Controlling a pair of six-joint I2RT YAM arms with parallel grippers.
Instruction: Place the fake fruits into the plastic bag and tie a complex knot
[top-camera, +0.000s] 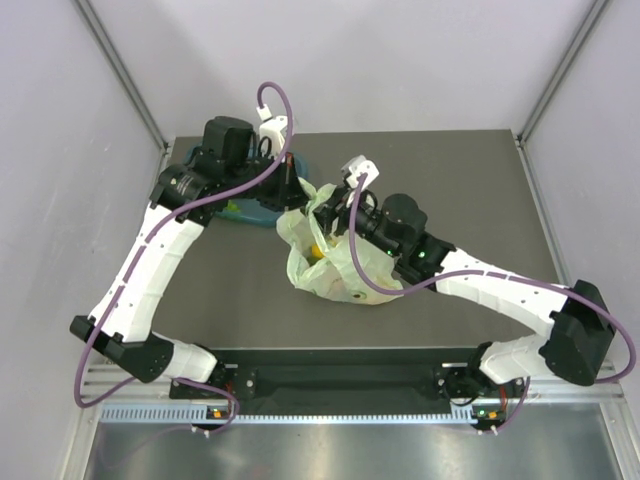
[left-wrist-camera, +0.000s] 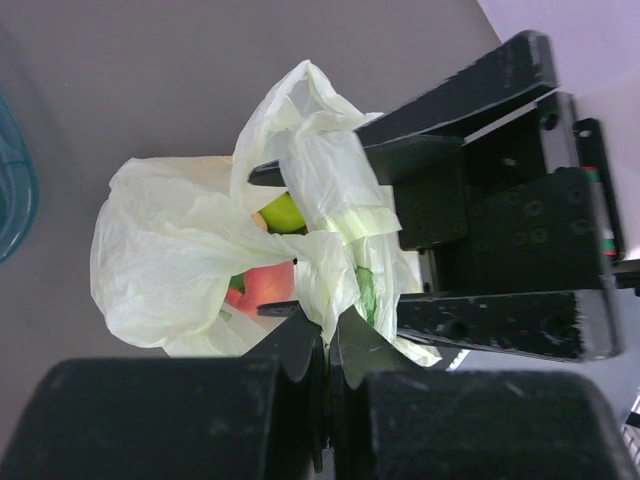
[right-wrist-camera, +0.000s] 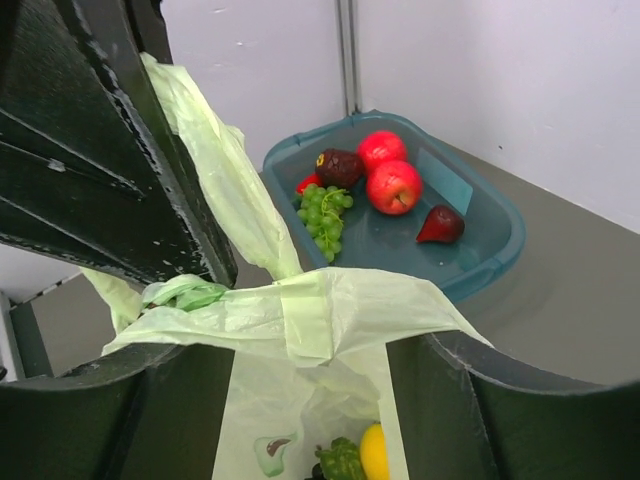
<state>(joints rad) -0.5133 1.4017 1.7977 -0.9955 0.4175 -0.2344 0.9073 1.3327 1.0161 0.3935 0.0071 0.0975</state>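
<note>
Left end effector (left-wrist-camera: 328, 338) pinching plastic bag (left-wrist-camera: 160, 260); right end effector (right-wrist-camera: 296, 346) spread

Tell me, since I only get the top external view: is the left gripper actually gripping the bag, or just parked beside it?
Observer: Gripping. The left wrist view shows the left gripper shut on a strip of the plastic bag.
Operator: Are there fruits in the tray? The arm hides it.
Observer: Yes. The right wrist view shows the teal tray holding two red apples, green grapes, a dark purple fruit and a dark red fruit.
Operator: Anything inside the bag?
Observer: That same view shows a yellow fruit down in the bag, with a green fruit beside it.
</note>
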